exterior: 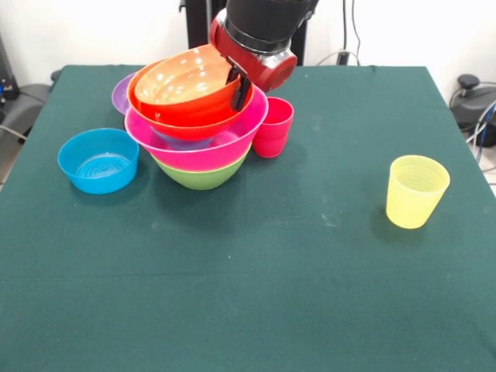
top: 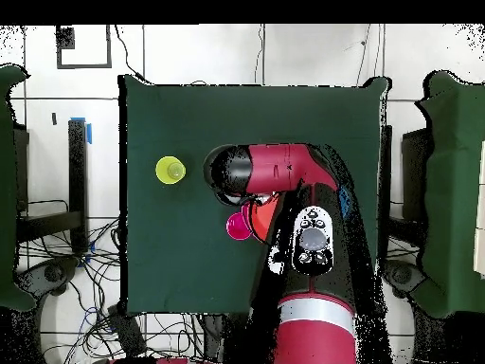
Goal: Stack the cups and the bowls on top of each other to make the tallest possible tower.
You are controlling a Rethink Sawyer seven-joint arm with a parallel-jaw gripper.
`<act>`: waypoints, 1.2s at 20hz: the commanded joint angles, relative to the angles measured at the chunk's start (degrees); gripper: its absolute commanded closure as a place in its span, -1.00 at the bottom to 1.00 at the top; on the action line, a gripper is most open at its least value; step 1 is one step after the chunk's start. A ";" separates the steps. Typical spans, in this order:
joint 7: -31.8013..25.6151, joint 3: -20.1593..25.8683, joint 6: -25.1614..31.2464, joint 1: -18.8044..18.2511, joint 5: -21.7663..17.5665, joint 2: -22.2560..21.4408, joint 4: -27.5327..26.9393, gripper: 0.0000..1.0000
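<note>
The tower stands left of centre: a green bowl (exterior: 203, 177) at the bottom, the big pink bowl (exterior: 194, 151) in it, and a bluish bowl barely showing inside that. On top an orange bowl (exterior: 186, 87) sits tilted, with a red rim under it. My gripper (exterior: 237, 85) comes down from above, shut on that top bowl's right rim. The red cup (exterior: 273, 126) stands just right of the tower. The yellow cup (exterior: 416, 190) stands far right. In the overhead view my arm (top: 284, 175) hides the tower; the yellow cup (top: 170, 170) and red cup (top: 239, 226) show.
A small blue bowl (exterior: 98, 160) stands upright left of the tower. A purple bowl (exterior: 122, 93) peeks out behind the tower's left side. The green table cloth (exterior: 248, 294) runs to the near edge.
</note>
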 commanded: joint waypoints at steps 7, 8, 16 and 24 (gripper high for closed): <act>-2.46 5.30 -2.47 0.66 0.39 2.47 0.05 -1.00; -2.52 5.21 -2.75 0.66 0.19 2.38 0.18 -1.00; -2.84 5.29 -3.20 0.50 -0.14 2.69 -0.34 -1.00; -3.12 5.43 -3.34 0.37 -0.23 2.94 -0.77 -1.00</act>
